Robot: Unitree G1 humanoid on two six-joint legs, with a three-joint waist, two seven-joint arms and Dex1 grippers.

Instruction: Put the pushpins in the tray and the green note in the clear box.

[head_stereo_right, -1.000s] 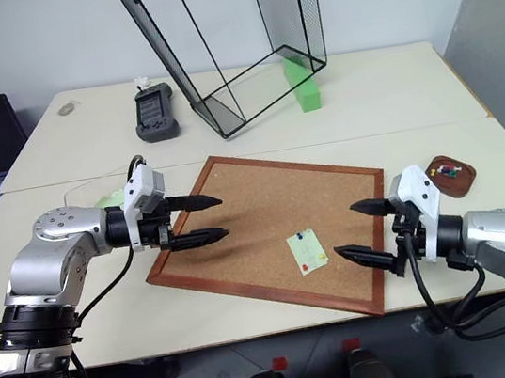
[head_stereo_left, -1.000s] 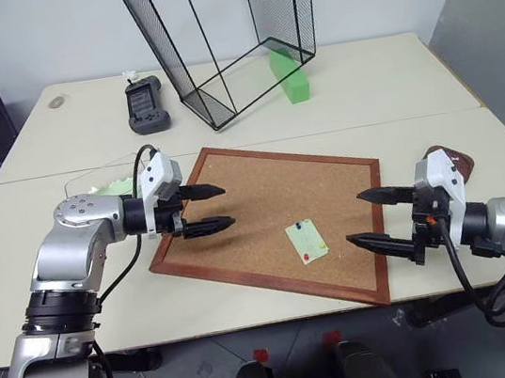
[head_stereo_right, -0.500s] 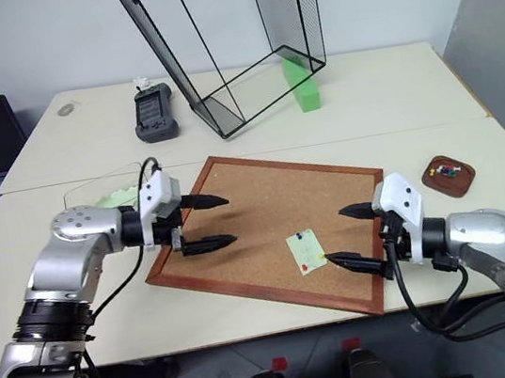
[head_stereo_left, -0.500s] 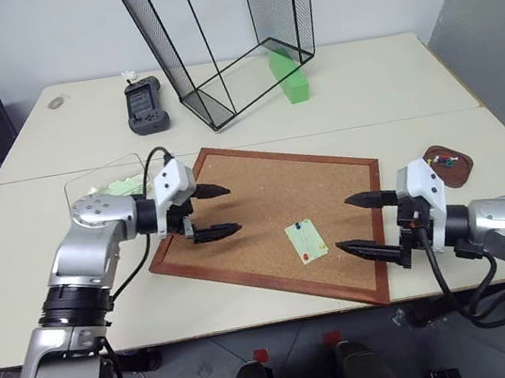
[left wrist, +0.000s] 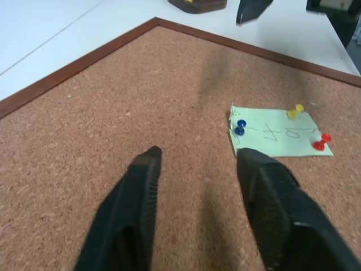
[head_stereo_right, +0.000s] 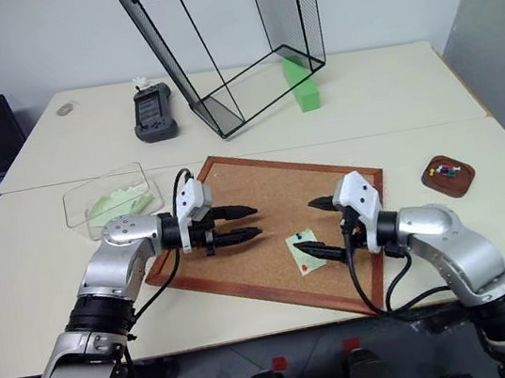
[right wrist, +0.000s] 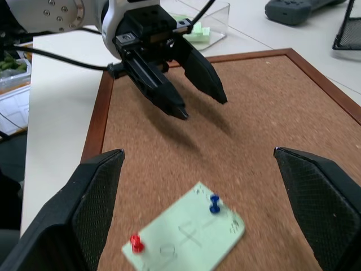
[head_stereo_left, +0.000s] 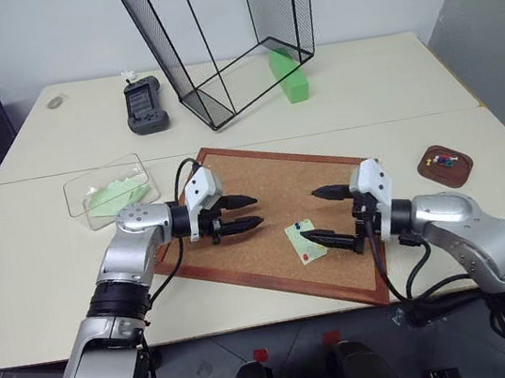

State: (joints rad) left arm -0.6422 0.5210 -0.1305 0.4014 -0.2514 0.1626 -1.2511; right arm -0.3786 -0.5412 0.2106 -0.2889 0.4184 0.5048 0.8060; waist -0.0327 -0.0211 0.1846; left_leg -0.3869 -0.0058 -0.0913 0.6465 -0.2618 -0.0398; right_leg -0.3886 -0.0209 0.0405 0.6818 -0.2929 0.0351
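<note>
Two pushpins, one red (right wrist: pixel 136 243) and one blue (right wrist: pixel 214 203), pin the green note (head_stereo_left: pixel 305 240) to our corkboard (head_stereo_left: pixel 263 197) just below the middle of the head view; the left wrist view also shows a yellow pin (left wrist: pixel 294 112) on it. Our left gripper (head_stereo_left: pixel 247 213) hovers over the board left of the note, fingers parted narrowly, grasping nothing. Our right gripper (head_stereo_left: pixel 319 214) hangs right beside the note with its fingers spread wide, released. We see the dark brown tray (head_stereo_left: pixel 447 172) at the right edge, holding small coloured pins, and the clear box (head_stereo_left: pixel 110 186) at the left with pale green slips inside.
</note>
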